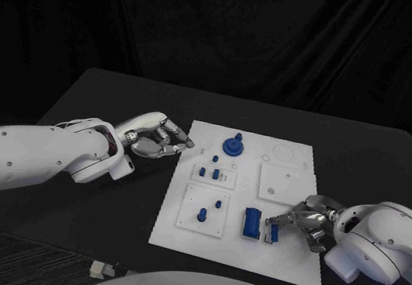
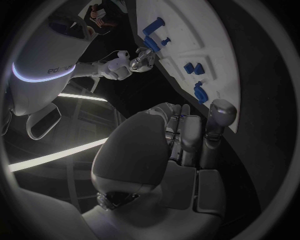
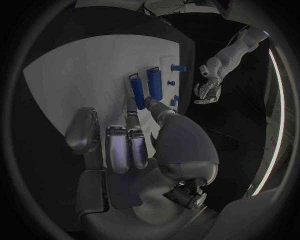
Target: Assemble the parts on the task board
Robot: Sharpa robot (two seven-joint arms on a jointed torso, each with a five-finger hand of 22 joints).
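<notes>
My right hand (image 1: 303, 225) pinches a narrow blue part (image 1: 275, 233) just beside the big blue block (image 1: 252, 223) — it could tilt and jam; left hand (image 1: 156, 136) curled, holding nothing.

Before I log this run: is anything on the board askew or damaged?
The slim blue part sits askew of its outline. The task board lies flat, the other blue parts sit in tidy places, and the right hand touches one slim piece.
</notes>
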